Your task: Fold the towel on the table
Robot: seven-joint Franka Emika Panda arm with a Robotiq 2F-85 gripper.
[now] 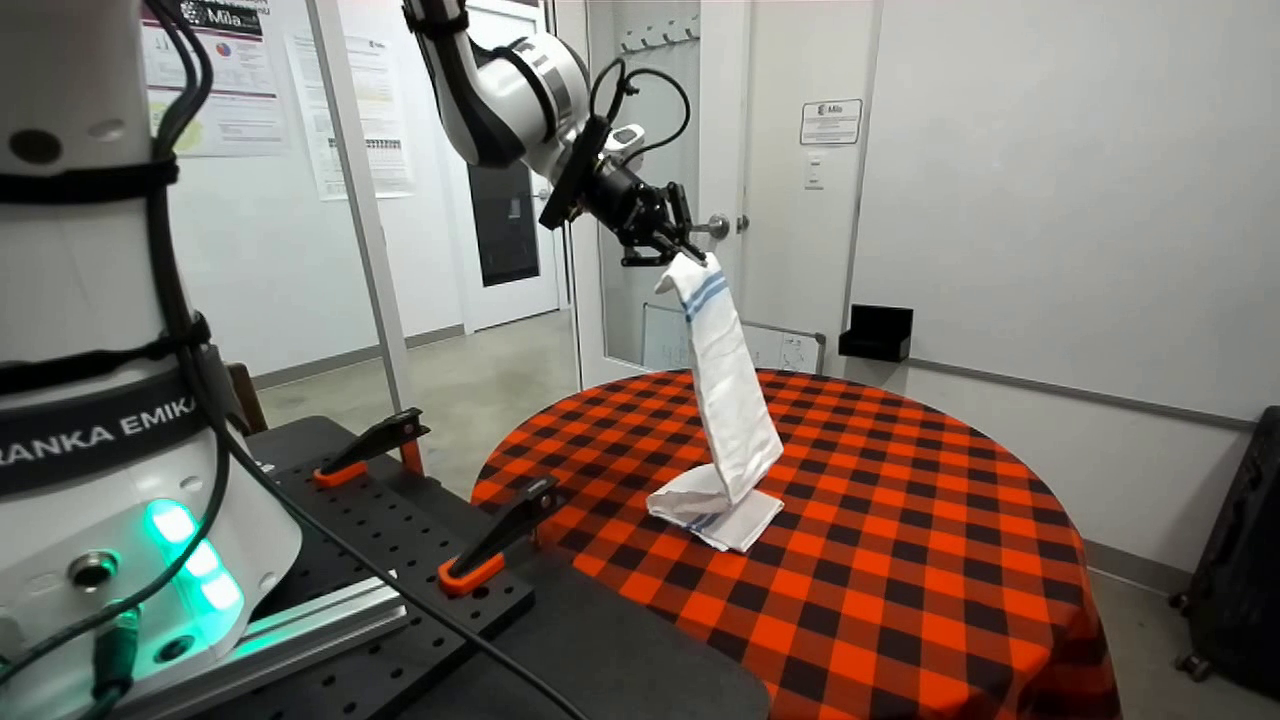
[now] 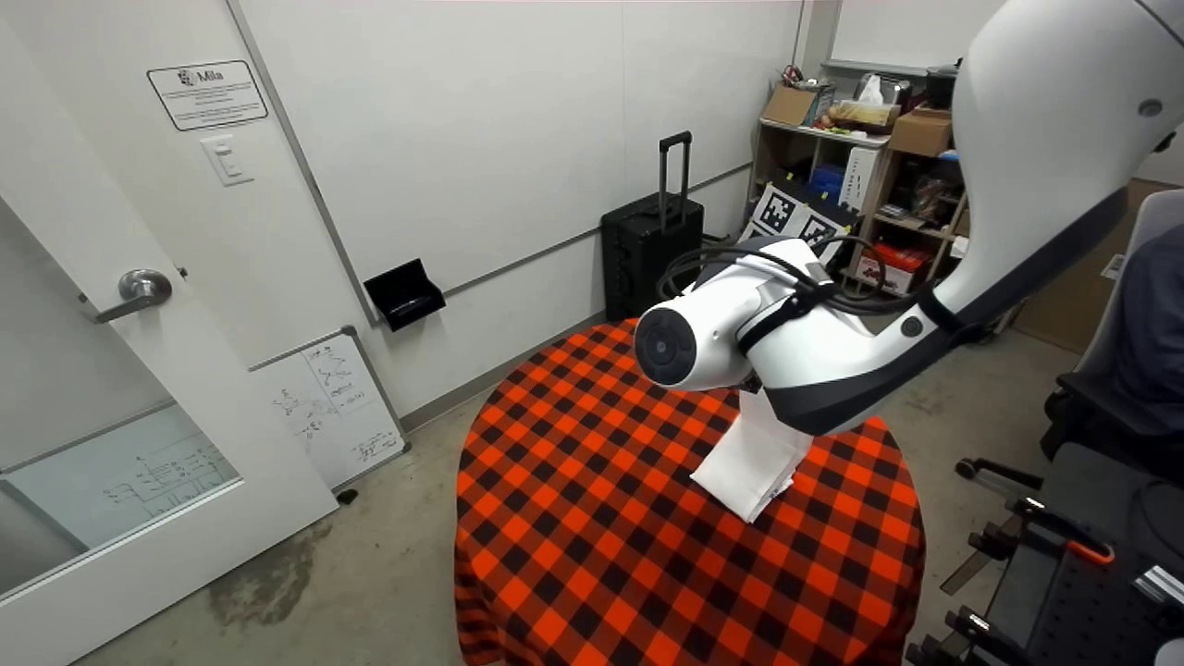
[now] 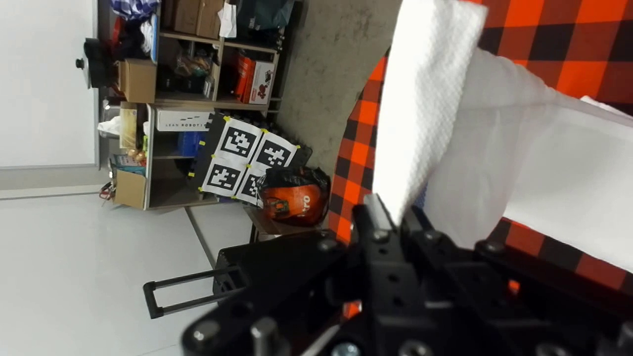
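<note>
The white towel with blue stripes hangs from my gripper in an exterior view. Its striped upper end is pinched between the fingertips, and its lower part lies folded over on the table. In an exterior view the lower part of the towel rests on the red-and-black checked table, and the arm hides the gripper. In the wrist view the fingers are closed on the towel, and a flap of it stands up past the fingertips.
Clamps sit on the black robot mount beside the table. A black wall holder is on the wall behind. A suitcase and a shelf stand beyond the table. A chair is near the arm.
</note>
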